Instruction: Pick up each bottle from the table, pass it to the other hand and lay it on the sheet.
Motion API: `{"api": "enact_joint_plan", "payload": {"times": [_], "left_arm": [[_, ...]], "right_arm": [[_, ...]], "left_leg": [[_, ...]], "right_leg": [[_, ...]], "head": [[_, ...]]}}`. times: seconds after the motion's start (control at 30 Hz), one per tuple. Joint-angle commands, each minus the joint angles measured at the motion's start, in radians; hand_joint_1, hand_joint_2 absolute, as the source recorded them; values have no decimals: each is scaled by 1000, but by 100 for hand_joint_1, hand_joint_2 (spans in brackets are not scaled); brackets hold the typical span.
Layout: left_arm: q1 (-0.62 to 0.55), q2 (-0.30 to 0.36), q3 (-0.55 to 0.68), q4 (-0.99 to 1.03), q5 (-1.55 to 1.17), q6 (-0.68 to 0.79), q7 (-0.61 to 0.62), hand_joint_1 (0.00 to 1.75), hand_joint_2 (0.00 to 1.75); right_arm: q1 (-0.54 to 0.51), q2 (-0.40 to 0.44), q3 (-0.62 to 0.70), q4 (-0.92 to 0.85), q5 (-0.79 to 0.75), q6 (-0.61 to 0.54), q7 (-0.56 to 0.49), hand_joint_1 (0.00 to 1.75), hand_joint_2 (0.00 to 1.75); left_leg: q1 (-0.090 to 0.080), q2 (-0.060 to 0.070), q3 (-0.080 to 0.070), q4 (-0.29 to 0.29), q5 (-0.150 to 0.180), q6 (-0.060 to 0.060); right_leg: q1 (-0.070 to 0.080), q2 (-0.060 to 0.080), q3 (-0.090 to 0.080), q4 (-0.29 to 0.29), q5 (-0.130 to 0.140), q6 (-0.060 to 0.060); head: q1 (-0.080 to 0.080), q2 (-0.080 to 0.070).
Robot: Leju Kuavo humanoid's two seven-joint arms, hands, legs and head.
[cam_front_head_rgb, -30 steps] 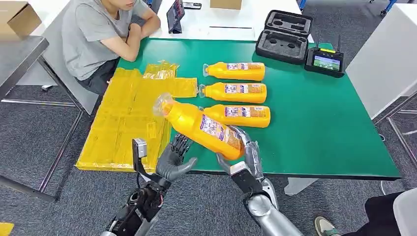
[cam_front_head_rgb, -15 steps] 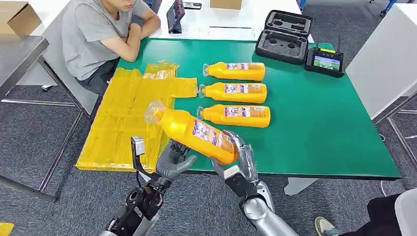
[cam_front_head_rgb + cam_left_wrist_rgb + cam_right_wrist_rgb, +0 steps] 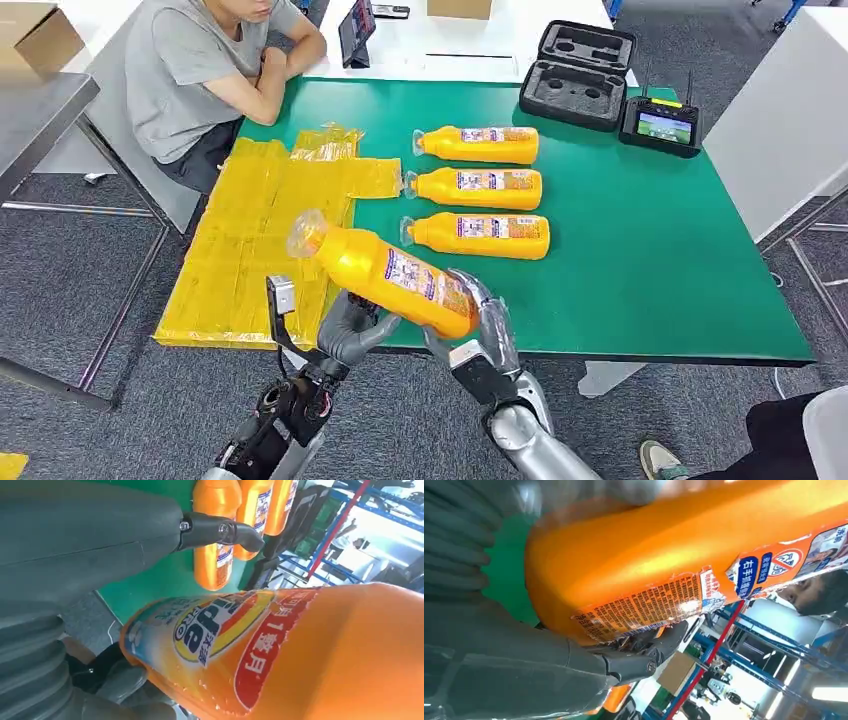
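Observation:
My right hand [image 3: 487, 335] grips an orange bottle [image 3: 390, 275] by its base over the table's near edge. The bottle is tilted, its clear-wrapped cap pointing up and left over the yellow sheet [image 3: 250, 240]. My left hand [image 3: 350, 328] is under the bottle's middle with fingers spread upward, at or very near its underside. In the left wrist view the bottle's label [image 3: 220, 630] is close beside the thumb [image 3: 220, 530]. In the right wrist view that hand's thumb [image 3: 639, 657] curls around the bottle [image 3: 684, 550]. Three more orange bottles [image 3: 478, 188] lie in a row on the green table [image 3: 650, 260].
A person in a grey shirt [image 3: 190, 70] sits at the table's far left corner, arms on the edge. A black foam case [image 3: 578, 75] and a controller with a screen [image 3: 660, 125] stand at the back right. A grey table [image 3: 40, 110] is at the left.
My right hand has carried the bottle left and slightly down, bringing it over my left hand. The left hand has barely moved.

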Motion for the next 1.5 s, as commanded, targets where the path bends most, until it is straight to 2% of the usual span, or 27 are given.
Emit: {"api": "enact_joint_plan", "payload": {"times": [0.03, 1.5], "left_arm": [[-33, 41, -44, 11, 20, -13, 10, 0, 175], [-50, 25, -55, 15, 31, -1, 9, 0, 175]], "right_arm": [[-46, 6, 9, 33, -23, 26, -3, 175, 175], [-34, 24, -7, -7, -47, 78, -3, 175, 175]], "left_leg": [[0, 3, 2, 0, -1, -1], [0, 1, 1, 0, -1, -1]], "right_leg": [[0, 2, 1, 0, 0, -1], [0, 1, 0, 0, 0, -1]], "head": [[0, 0], [0, 0]]}}
